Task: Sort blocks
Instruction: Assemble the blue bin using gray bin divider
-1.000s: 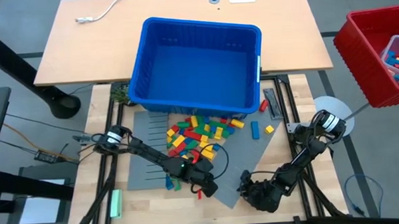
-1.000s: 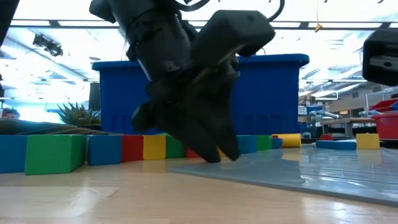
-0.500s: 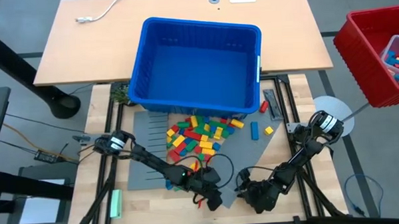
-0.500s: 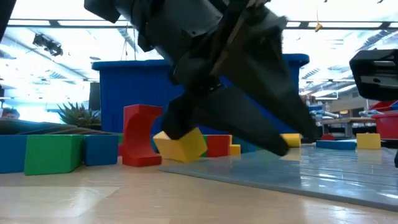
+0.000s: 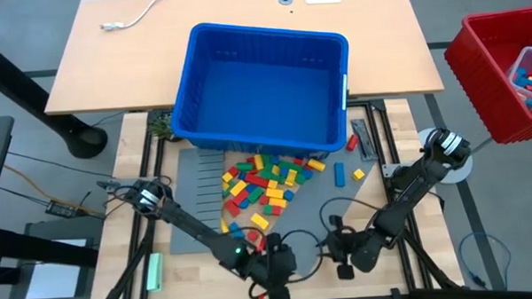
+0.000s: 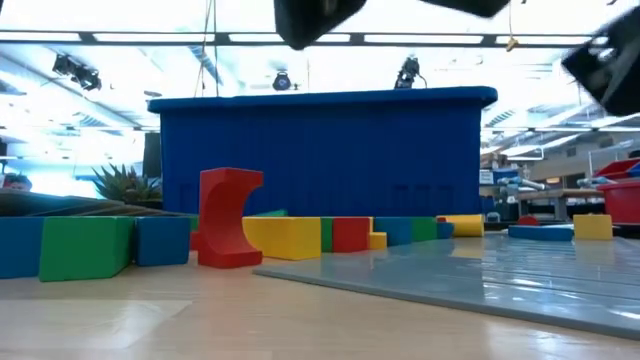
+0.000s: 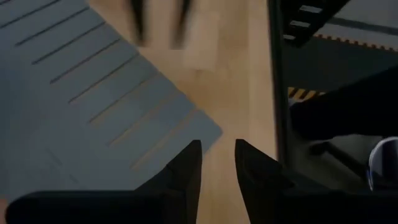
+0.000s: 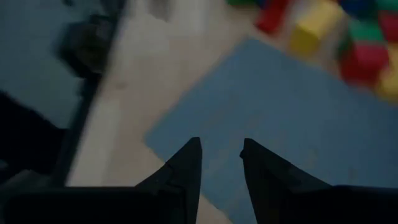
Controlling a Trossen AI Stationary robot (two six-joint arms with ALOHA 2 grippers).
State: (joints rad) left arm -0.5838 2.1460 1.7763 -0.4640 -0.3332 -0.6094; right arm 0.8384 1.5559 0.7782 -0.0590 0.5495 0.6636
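The blocks, red, yellow, green and blue, lie heaped mostly on the table beside a grey ridged panel in front of the blue bin. In the low view a red arch-shaped block stands next to a flat yellow one. My left gripper hovers over the panel's near corner, open by a narrow gap with nothing in it. My right gripper hovers to its right, also open and empty, pointing toward the heap.
A second grey panel lies under the right gripper. Single blue, yellow and red blocks lie right of the heap. A pale green bar lies near left. A red bin stands at the far right.
My left gripper has risen and gone toward the near edge, leaving the low view. A yellow block that stood tilted at its fingers now lies flat beside the red arch block. My right gripper has also risen and rolled about its own axis.
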